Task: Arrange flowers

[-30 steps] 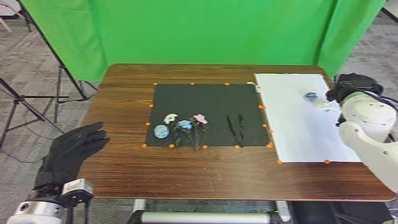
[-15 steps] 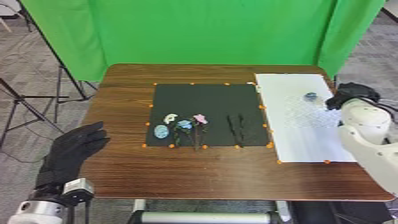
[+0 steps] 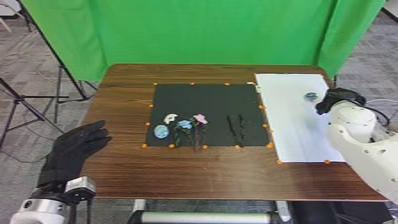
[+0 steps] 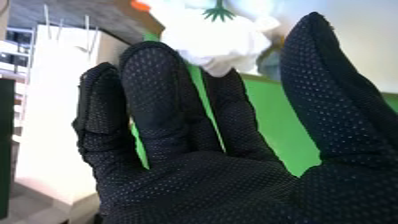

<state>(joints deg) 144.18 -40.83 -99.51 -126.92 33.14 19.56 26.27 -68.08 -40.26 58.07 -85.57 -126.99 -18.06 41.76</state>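
My right hand is over the white sheet's right edge, close to a small blue-grey flower. In the right wrist view my right hand has its fingers fairly straight and the thumb apart; a white bloom with a green piece shows beyond the fingertips. Whether they touch it, I cannot tell. On the black mat lie a white flower, a blue flower, a pink flower and dark stems. My left hand is held nearly closed above the table's left edge.
A blue patterned oval piece lies on the mat's left part. Small orange markers line the mat and sheet. The brown table reaches to a green curtain behind; tripod legs stand at the left.
My right hand has moved left and slightly down in the head view, nearer the blue-grey flower. A whitish blur that was on the sheet beside it no longer stands out in the head view. The left hand has barely moved.
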